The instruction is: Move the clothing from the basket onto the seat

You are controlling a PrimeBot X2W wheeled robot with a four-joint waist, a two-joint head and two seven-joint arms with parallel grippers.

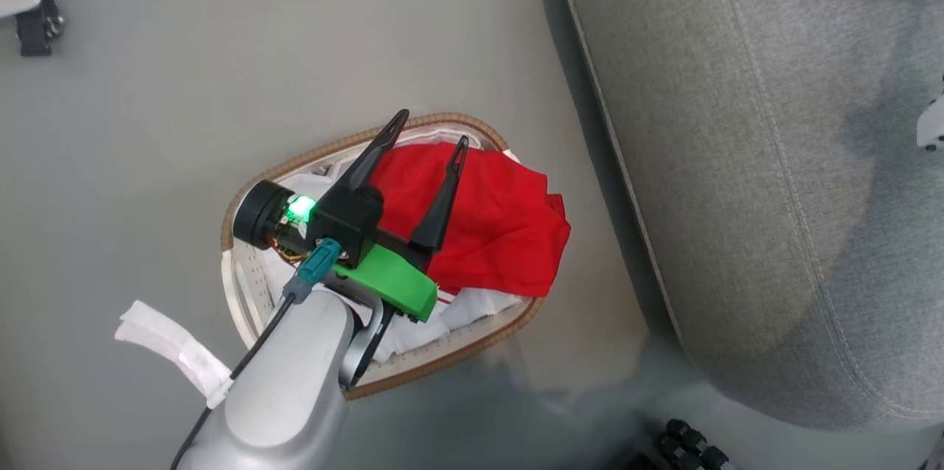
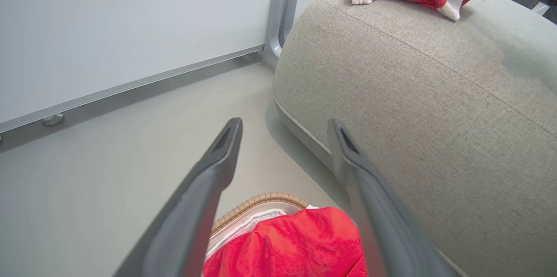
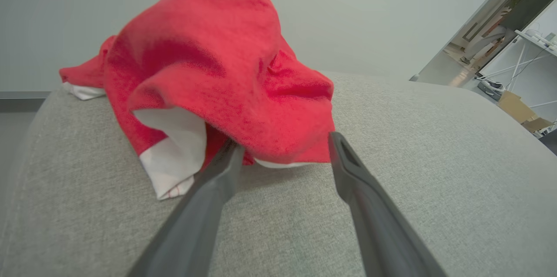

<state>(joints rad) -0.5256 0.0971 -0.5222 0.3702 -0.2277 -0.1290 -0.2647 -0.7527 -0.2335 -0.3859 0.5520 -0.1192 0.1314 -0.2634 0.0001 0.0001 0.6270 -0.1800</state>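
Up close, the left gripper (image 1: pixel 433 127) hangs over the basket (image 1: pixel 295 161), jaws wide apart and empty, above a red jersey (image 1: pixel 501 226) inside. On the seat (image 1: pixel 737 160), the right gripper (image 3: pixel 286 140), jaws spread, grips nothing beside a second jersey (image 3: pixel 209 64). Roughly halfway, I'd say.

1. Lighting was bright, even and diffuse in all three views; the floor (image 1: pixel 147 123) carried a dull, uniform sheen.
2. Head view: a soft dark shadow band lay on the floor along the edge of the seat (image 1: pixel 737 160). Blurred grey shadow patches fell on the seat's right part and across the lower frame.
3. A small green lamp (image 1: pixel 299 208) glowed behind the left gripper (image 1: pixel 434 127).
4. Left wrist view: the fingers (image 2: pixel 196 216) were smeared and stretched wide toward the bottom edge.
5. Right wrist view: the fingers (image 3: pixel 204 207) of the right gripper (image 3: pixel 285 142) were out of focus. The jersey (image 3: pixel 209 59) shaded the seat beneath it. The upper right background was washed out.
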